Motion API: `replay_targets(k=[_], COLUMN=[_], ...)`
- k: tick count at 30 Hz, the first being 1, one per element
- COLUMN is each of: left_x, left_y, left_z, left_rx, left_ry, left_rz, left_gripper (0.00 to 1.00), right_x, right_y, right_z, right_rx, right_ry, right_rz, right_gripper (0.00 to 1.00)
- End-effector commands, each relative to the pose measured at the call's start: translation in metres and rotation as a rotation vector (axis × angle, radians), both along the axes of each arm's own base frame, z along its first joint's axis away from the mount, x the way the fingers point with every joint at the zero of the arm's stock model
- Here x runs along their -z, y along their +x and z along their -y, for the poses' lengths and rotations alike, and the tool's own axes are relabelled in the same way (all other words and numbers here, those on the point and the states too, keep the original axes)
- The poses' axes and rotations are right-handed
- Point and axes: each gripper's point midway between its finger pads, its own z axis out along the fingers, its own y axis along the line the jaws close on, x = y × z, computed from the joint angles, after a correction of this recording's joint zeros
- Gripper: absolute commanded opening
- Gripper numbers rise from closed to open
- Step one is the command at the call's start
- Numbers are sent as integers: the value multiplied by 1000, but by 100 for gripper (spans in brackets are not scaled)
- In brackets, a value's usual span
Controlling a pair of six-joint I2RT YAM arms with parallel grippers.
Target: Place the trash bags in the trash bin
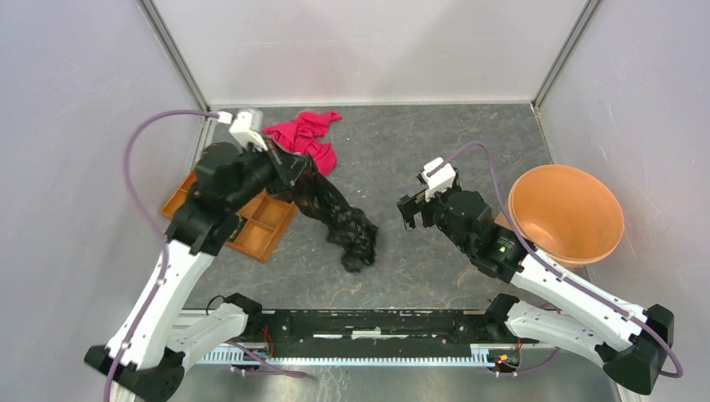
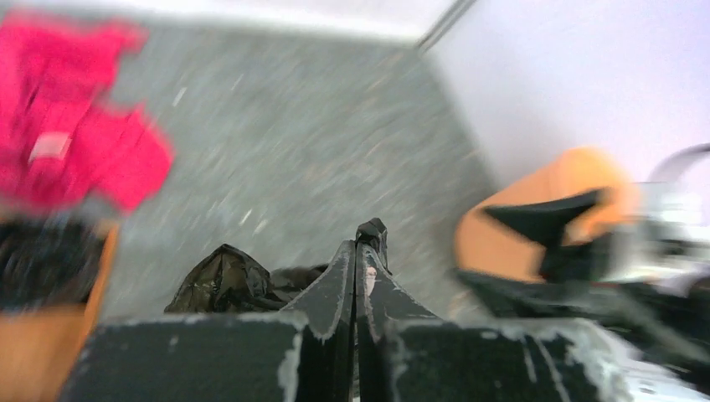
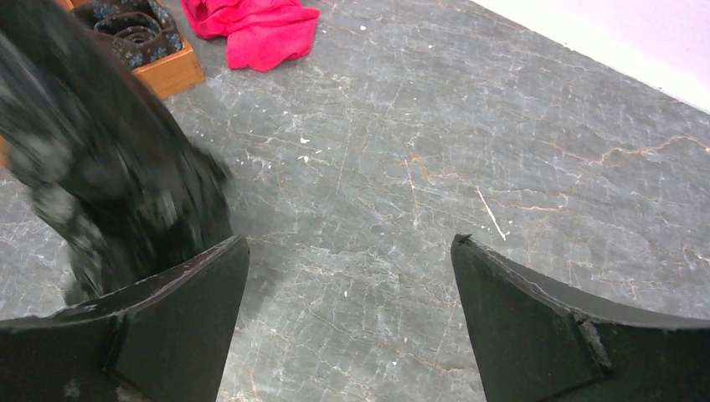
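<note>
A long black trash bag (image 1: 339, 216) hangs from my left gripper (image 1: 303, 174) and trails down to the table's middle. In the left wrist view my left gripper (image 2: 362, 249) is shut on the bag, a tuft of film (image 2: 374, 231) poking past the tips and more bag (image 2: 224, 280) bunched lower left. The orange trash bin (image 1: 566, 214) stands upright at the right edge; it shows blurred in the left wrist view (image 2: 536, 213). My right gripper (image 1: 408, 211) is open and empty above bare table, right of the bag. In the right wrist view (image 3: 347, 251) the bag (image 3: 109, 176) is blurred at left.
A pink-red cloth (image 1: 306, 138) lies at the back of the table, also in the right wrist view (image 3: 255, 25). A flat orange compartment tray (image 1: 251, 222) sits at the left under my left arm. White walls enclose the table on three sides.
</note>
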Motion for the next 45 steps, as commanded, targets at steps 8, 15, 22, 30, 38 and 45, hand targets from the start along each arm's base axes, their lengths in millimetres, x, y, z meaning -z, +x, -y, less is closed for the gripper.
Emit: replay_targets(k=[8,15,22,30,38,45], left_x=[-158,79,54,49,38,84], left_y=[-47,-30,-45,-45,-45,-35], left_z=[11,100,144,143,91,79], left_rx=[167,219,329,368,215,84], left_ry=[-265,-68,-71,12,98,147], left_rz=[453,-150,-78,-46,33,-105], left_gripper=[2,2,2,54,100,100], right_x=[-20,-5,1,12,19,19], right_y=[1,1,3,-1,0,-25], right_z=[-6,-1,2,4,3,-10], right_rx=[-12,11,23,14,-9,-214], right_ry=[68,42,14,-10,-67,-111], right_rz=[35,13,16,-2,-6,16], right_gripper=[98,98,98,98,98,98])
